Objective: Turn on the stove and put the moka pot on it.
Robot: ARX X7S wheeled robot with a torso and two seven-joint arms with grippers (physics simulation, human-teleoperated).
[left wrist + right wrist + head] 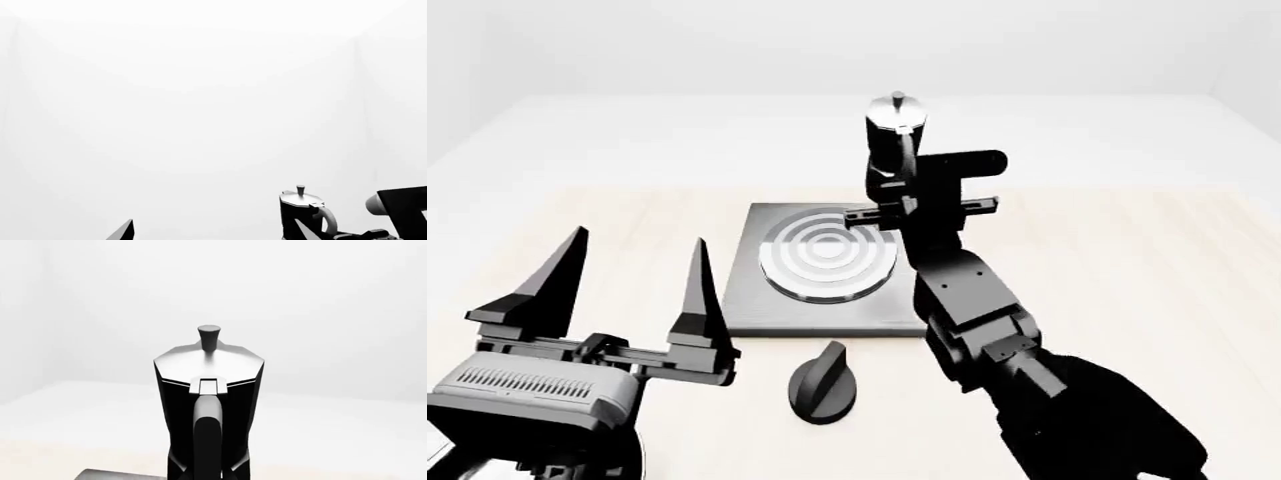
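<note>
Nearest me, my left pincer (634,290) hangs open and empty on the near left side of the stove (754,300). The knob (822,381) sits on the desk (1121,260) just in front of the stove. My right pincer (910,205) reaches over the stove's far right part toward the moka pot (894,125), aligned with its handle (208,440), and grips it. The pot is held upright in the air above the stove's far edge. I judge placement is in hand: bring the pot over the burner rings (825,256), lower it level.
</note>
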